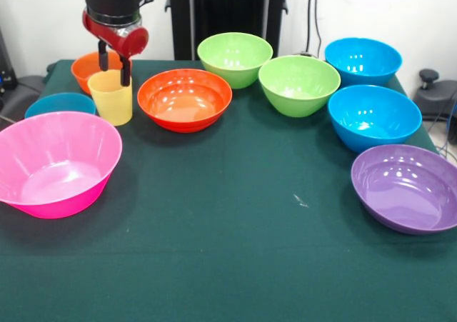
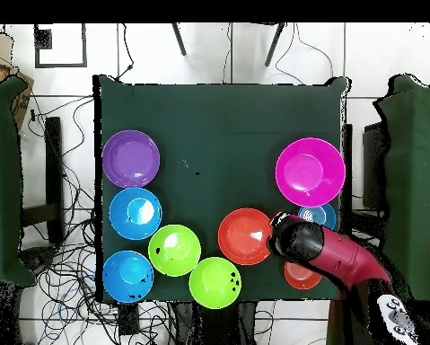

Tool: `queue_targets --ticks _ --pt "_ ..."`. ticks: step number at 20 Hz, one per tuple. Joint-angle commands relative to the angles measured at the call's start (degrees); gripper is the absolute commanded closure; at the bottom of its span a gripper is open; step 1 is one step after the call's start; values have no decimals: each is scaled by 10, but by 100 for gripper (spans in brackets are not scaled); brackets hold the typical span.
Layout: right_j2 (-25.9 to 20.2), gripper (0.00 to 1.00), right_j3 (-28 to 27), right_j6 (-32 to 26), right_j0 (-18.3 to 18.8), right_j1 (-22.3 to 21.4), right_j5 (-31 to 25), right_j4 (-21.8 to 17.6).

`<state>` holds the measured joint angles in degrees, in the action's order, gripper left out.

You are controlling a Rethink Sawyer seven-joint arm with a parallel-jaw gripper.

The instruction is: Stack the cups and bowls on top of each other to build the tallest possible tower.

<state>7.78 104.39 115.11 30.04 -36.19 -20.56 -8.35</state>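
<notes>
A dark green cloth covers the table (image 1: 235, 265), and light glints off it softly. Behind the table a white wall (image 1: 371, 8) rises, cables hanging down it. On the pale floor (image 2: 65, 296) beside the table, black cables (image 2: 61, 269) tangle thickly.

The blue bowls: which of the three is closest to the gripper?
The small blue bowl behind the pink bowl, beside the yellow cup; the other two sit across the table.

From above, my arm (image 2: 330, 252) hides the cup completely and covers part of the small orange bowl (image 2: 301, 275) and the blue bowl (image 2: 320, 215). In front, the cup (image 1: 111, 97) hides part of that orange bowl (image 1: 88, 66).
</notes>
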Motion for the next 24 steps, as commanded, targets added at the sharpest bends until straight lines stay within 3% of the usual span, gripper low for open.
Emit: queue_targets --ticks 1,18,24 --pt "-33 0 -21 84 -4 16 51 21" --pt "-50 0 -19 77 9 37 80 25" --pt "-44 0 -20 75 7 30 65 26"
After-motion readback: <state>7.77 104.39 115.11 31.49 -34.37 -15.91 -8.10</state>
